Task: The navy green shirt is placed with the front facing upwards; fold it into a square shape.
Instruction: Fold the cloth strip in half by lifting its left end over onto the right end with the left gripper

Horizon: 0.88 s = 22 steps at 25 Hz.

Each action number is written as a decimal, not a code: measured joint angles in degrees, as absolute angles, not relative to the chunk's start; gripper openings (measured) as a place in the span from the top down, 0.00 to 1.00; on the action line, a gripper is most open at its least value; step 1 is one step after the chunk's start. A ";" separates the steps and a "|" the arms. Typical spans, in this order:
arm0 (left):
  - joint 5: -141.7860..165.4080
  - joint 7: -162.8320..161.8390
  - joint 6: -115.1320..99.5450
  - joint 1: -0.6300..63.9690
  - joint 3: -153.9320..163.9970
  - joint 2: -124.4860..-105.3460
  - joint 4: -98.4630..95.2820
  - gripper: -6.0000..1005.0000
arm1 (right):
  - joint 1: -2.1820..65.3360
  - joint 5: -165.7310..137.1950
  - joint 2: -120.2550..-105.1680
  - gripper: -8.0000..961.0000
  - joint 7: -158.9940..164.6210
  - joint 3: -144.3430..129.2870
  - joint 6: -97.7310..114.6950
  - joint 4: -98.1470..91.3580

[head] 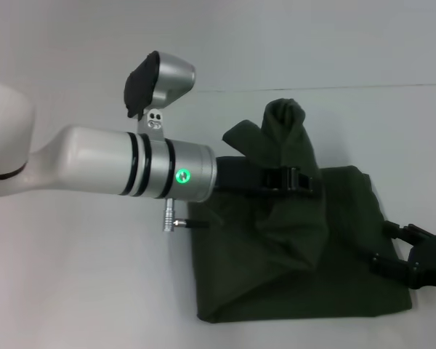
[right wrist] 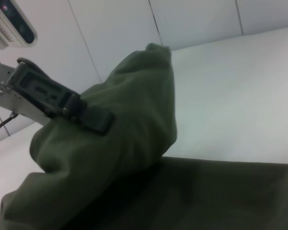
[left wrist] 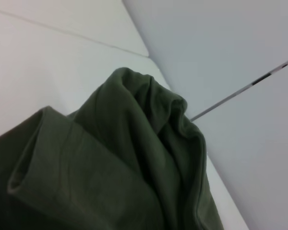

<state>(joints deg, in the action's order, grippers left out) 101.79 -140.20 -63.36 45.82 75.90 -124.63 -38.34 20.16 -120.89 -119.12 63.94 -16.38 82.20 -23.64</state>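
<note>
Fingers of the left gripper (head: 299,179) pinch a raised bunch of the dark olive-green cotton shirt (head: 291,269), folded body spreading toward 5 o'clock; right gripper (head: 414,254) at 3 o'clock edge, finger state unclear.

Even soft light, faint shadows, slightly blurred wrist views

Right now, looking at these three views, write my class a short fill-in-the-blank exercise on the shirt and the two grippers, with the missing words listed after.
1. The left gripper grips a raised bunch of the ____.
2. The shirt's colour is dark ____.
3. The right gripper sits at the shirt's ____ edge in the head view.
4. The shirt lies on a ____ table.

Missing words: shirt; green; right; white
</note>
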 joint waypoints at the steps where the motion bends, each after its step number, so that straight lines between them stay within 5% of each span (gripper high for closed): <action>1: 101.13 -139.99 -62.71 45.94 76.84 -124.63 -38.32 0.85 | 20.24 -120.89 -119.15 0.05 63.94 -16.42 82.19 -23.64; 22: 97.01 -137.30 -60.81 46.49 80.94 -124.71 -35.31 0.84 | 20.41 -120.61 -119.09 0.05 64.25 -16.25 82.17 -23.64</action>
<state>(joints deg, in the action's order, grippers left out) 97.01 -137.30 -60.81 46.49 80.95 -124.71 -35.31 20.41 -120.61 -119.09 64.25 -16.25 82.17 -23.64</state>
